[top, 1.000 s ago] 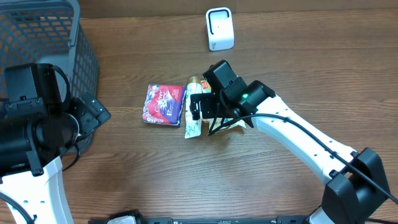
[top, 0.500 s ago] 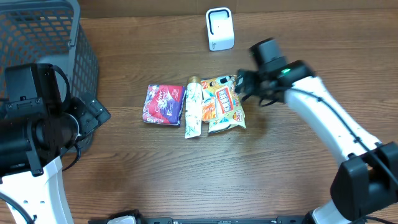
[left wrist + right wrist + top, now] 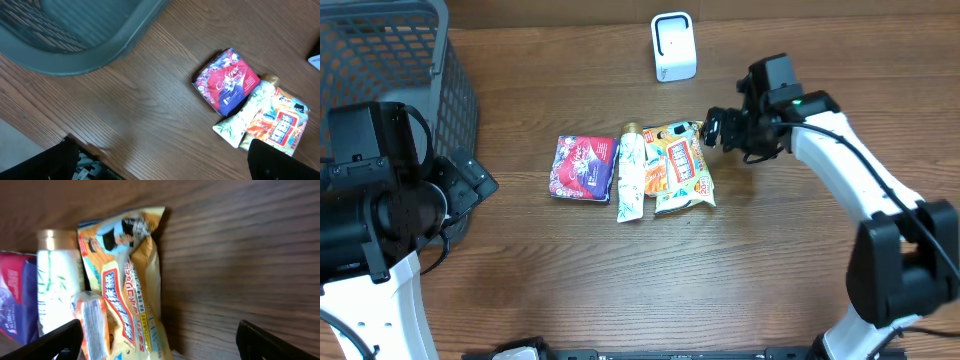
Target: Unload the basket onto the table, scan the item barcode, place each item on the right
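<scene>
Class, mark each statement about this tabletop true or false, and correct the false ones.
1. The white scanner stands apart from the three packaged items. True.
2. The right gripper holds the orange snack bag. False: its fingers are open and empty, beside the bag's upper right corner.
3. The red packet lies in the grey basket. False: it lies on the table, to the right of the basket.
4. The tube lies between the red packet and the snack bag. True.

Lying flat mid-table, touching in a row: red pouch (image 3: 584, 168) at 9 o'clock, white tube (image 3: 631, 178) between, yellow bag (image 3: 683, 168) at 3. Standing apart at 12, white scanner (image 3: 672, 46).
</scene>
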